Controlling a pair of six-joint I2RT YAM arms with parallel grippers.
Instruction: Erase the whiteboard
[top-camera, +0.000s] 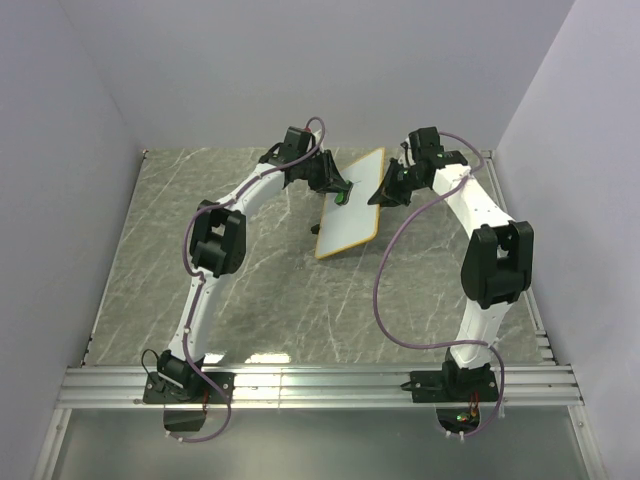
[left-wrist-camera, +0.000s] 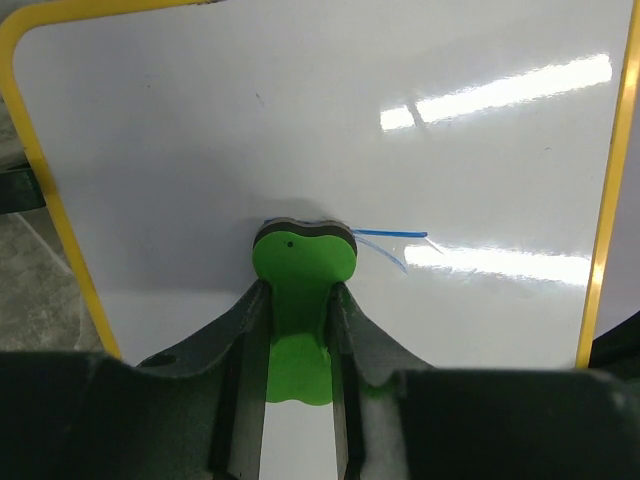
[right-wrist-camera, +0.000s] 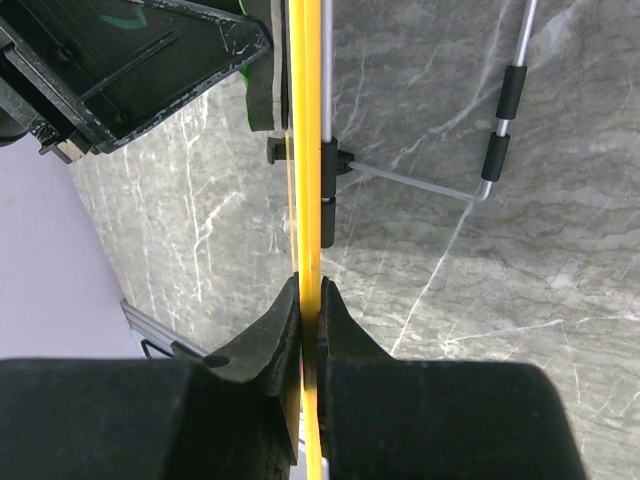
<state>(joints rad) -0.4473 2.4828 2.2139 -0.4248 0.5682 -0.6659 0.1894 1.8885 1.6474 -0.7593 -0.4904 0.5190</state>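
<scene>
1. Left gripper (left-wrist-camera: 299, 292): fingers closed on the green eraser (left-wrist-camera: 303, 255), holding it by its sides. The eraser's dark felt face is pressed against the board surface.
2. Right gripper (right-wrist-camera: 310, 300): jaws clamped on the yellow frame (right-wrist-camera: 308, 120), pinching the board edge-on from both faces.
3. Whiteboard (top-camera: 352, 205): near the far middle of the table, between the two wrists. It is tilted, long side running from the near left to the far right, with the left gripper on its face and the right gripper at its right edge.
4. Blue marks (left-wrist-camera: 390, 234): a few thin strokes just right of the eraser. The rest of the white surface visible in the left wrist view is unmarked apart from light reflections.
5. Wire stand (right-wrist-camera: 420, 180): a thin metal rod with black sleeves, joined to a black clip on the board's back.
6. Table (top-camera: 260, 300): grey marbled top.
</scene>
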